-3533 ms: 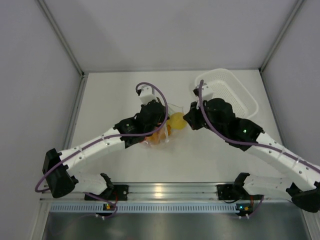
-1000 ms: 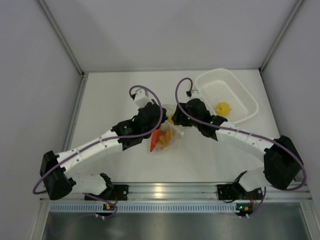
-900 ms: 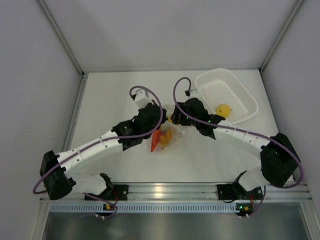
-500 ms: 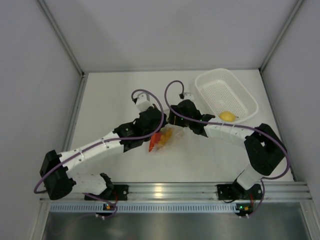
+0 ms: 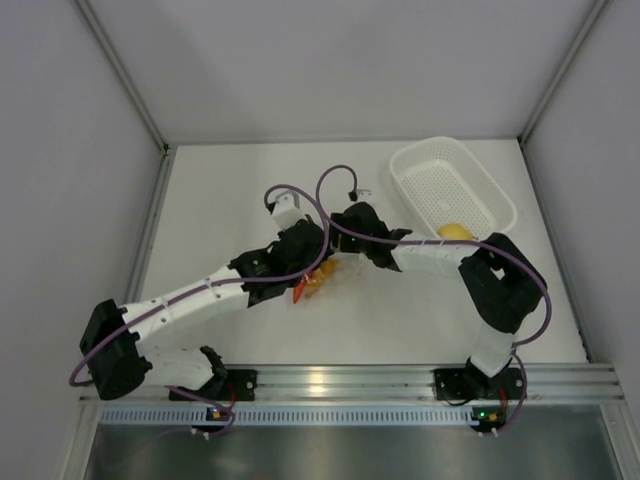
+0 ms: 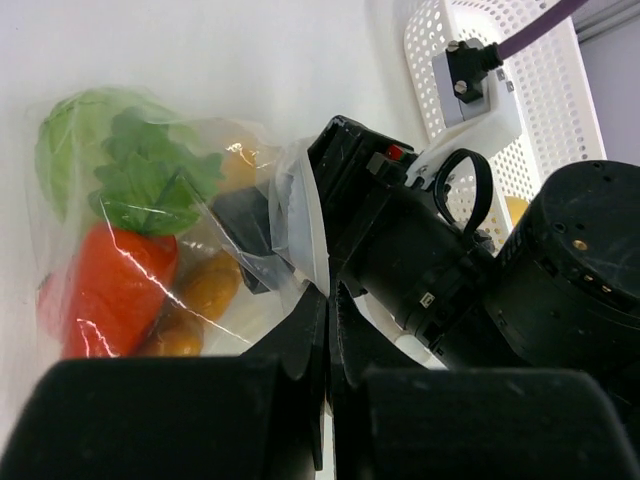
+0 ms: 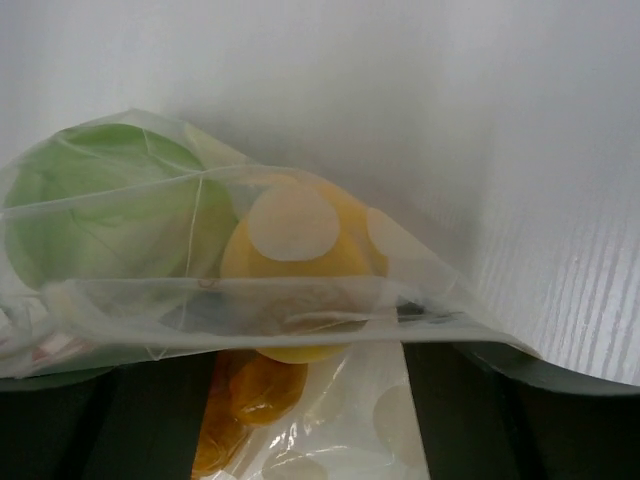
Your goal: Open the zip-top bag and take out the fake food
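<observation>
zip-top bag (image 6: 296, 214): left gripper (image 6: 328, 300) clamps rim; right gripper (image 7: 310, 430) spread inside. Centre orange piece (image 7: 245, 395) between fingers, then close.

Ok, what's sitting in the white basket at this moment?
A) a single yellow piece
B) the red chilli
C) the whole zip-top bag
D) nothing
A: a single yellow piece lies at the near end of the white basket, nothing else in it.

Both white arms bent inward, wrists close together. The left black gripper (image 6: 327, 295) was pinched closed; the right black gripper (image 7: 300, 420) gaped.
</observation>
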Motion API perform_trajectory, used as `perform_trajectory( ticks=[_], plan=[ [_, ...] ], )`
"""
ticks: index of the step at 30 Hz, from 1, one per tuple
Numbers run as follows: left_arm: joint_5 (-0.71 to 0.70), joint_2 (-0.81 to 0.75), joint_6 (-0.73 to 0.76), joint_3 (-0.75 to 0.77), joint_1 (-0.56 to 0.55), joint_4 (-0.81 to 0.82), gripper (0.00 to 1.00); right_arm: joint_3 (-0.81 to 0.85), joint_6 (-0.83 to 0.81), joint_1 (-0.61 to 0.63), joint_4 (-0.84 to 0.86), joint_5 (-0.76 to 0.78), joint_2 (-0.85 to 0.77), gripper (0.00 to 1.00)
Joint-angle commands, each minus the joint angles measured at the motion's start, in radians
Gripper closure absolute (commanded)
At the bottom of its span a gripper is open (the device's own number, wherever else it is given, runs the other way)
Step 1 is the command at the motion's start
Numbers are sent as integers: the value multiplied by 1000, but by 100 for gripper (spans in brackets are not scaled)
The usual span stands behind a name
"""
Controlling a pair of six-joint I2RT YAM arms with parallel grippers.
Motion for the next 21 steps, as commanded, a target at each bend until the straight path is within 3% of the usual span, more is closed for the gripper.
perform_trajectory(
  ticks=[1, 5, 8, 21],
  plan=[
    [-5, -51, -10, -2, -5, 32, 100, 42, 19, 5, 28, 36, 53, 33],
    [-28, -54, -3, -5, -3, 32, 100, 17, 14, 6, 83, 30, 41, 58],
    [-62, -53, 6, -4, -3, 32, 100, 3, -9, 7, 88, 27, 1, 65],
    [-117, 16, 49, 80, 20, 30, 100, -66, -112, 45, -8, -2, -260, 71]
  ],
)
